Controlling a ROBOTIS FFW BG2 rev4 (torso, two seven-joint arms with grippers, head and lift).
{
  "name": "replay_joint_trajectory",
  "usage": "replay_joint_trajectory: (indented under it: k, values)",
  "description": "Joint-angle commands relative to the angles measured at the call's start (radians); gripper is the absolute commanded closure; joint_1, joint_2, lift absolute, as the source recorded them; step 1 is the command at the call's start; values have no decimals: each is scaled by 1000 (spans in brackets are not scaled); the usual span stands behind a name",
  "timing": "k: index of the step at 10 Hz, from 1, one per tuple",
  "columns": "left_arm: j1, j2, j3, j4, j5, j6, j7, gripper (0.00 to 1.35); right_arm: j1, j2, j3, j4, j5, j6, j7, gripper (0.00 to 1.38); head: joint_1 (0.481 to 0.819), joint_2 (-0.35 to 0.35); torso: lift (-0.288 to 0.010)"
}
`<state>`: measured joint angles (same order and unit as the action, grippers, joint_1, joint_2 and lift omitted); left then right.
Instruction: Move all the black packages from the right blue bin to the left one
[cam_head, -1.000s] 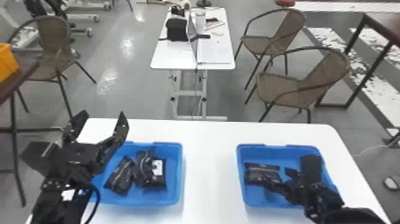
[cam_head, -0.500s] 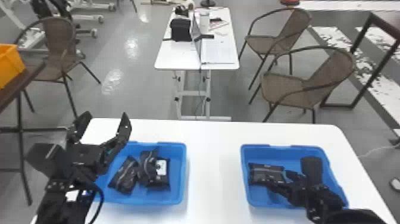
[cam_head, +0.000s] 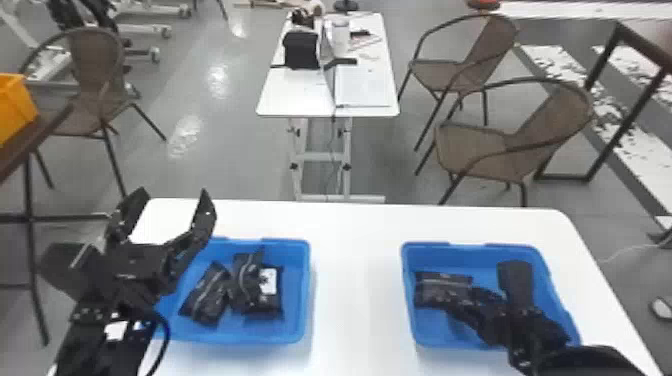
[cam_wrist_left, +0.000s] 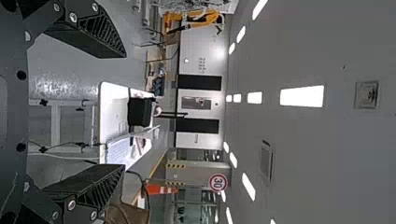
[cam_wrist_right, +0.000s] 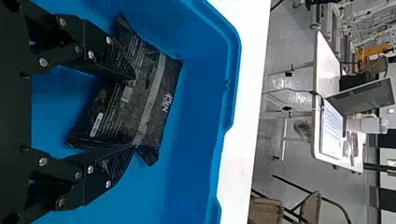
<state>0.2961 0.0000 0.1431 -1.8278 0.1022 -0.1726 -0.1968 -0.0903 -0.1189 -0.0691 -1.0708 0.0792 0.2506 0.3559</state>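
In the head view, the white worktop (cam_head: 357, 285) spreads widest before me. Behind it stands a narrower white worktop (cam_head: 287, 97), with two woven chairs (cam_head: 480, 147) (cam_head: 440, 72) to its right. On my own worktop sit two blue bins, set well apart: the left bin (cam_head: 304, 285) and the right bin (cam_head: 470, 249). My left claw (cam_head: 171, 195) is spread wide, raised by the left bin's outer side. My right claw (cam_head: 457, 307) reaches down into the right bin; the right wrist view shows its fingers (cam_wrist_right: 112, 58) spread, a black package (cam_head: 442, 287) lying across the gap between them. I cannot tell whether they touch it. Three more black packages (cam_head: 206, 295) (cam_head: 245, 280) (cam_head: 267, 306) lie bunched together in the left bin. Smallest is a white label (cam_head: 268, 281) on the rightmost of those three.
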Motion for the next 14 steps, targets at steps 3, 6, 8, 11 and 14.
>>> replay_joint_trajectory:
  k: [3,6,8,11,14]
  values:
    - [5,-3,4,4,2,-10,0,200,1,11,0,-15,-53,39,-25,1070,695,8,0]
    - [5,-3,4,7,5,-28,0,200,24,11,0,-92,-98,96,-25,1075,695,15,0]
    - [5,-3,4,5,2,-42,0,200,124,7,-1,-304,-145,151,-23,1076,695,22,0]
    - [8,-3,10,4,2,-42,2,200,307,-1,-35,-610,-263,210,-54,1076,695,33,0]
    - [5,-3,6,4,-2,-44,2,197,276,-27,-29,-610,-216,237,-31,598,695,31,0]
